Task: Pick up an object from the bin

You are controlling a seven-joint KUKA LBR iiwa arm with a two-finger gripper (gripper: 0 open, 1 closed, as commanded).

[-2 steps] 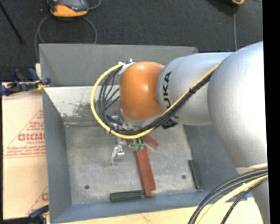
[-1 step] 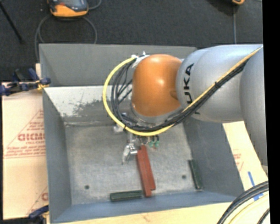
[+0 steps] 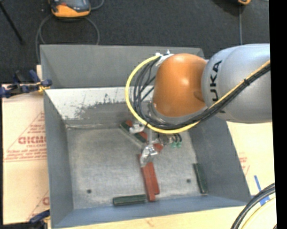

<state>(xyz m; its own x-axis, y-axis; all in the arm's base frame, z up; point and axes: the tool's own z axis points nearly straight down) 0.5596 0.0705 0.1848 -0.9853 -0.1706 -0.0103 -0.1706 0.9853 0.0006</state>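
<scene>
The grey metal bin (image 3: 88, 156) carries several bars on its floor, among them a red-brown bar (image 3: 150, 181) at lower centre, a dark flat bar (image 3: 129, 200) along the bottom wall, and a dark slanted bar (image 3: 200, 178) at lower right.

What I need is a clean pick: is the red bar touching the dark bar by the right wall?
Apart. The camera view shows bare floor between the red bar and the dark bar.

The grey metal bin (image 3: 88, 156) has free floor at left. A red-brown flat bar (image 3: 150, 182) and a dark, perhaps green, stick (image 3: 130, 200) obstruct the centre-front.
</scene>
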